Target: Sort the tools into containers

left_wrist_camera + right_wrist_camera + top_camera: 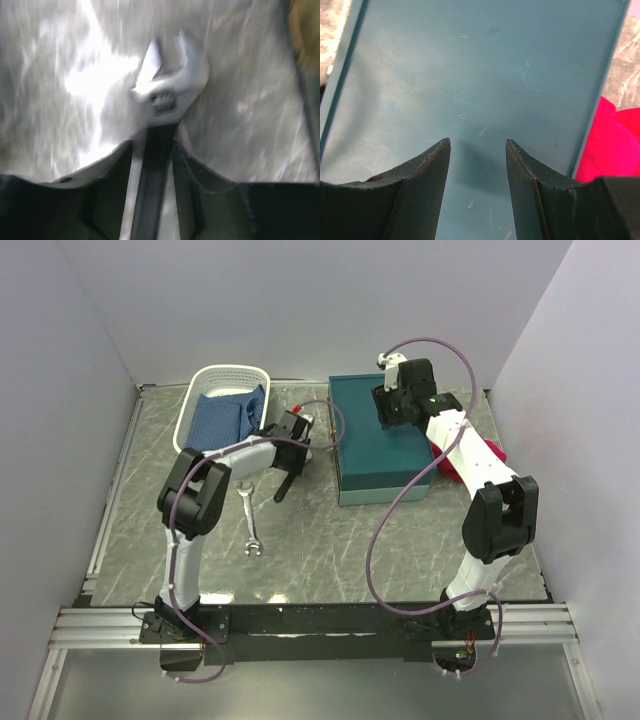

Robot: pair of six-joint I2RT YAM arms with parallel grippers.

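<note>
Wrench (170, 90): dark-handled adjustable type, silver head pointing away from the left wrist camera over marbled tabletop, just left of the teal box (365, 440); the view is blurred, and we cannot tell whether it rests on the surface.
Left gripper (285, 480): jaws closing on the wrench's dark handle, with one finger (112, 172) on each side, just left of the teal box's near left corner.
Teal box: lid down, standing right of centre on the table (330, 550).
Right gripper (477, 150): hovers above the far part of the teal box's lid, jaws apart; beneath them we see only scratched teal metal.
Spanner (250, 522): silver, open-ended, lying flat on the table well left of the teal box, nearer the arm bases.
Basket (232, 371): white, left of the teal box at the far side, holding a folded blue cloth (225, 415).
Red cloth (612, 137): bunched against the teal box's right side, partly under the right arm.
</note>
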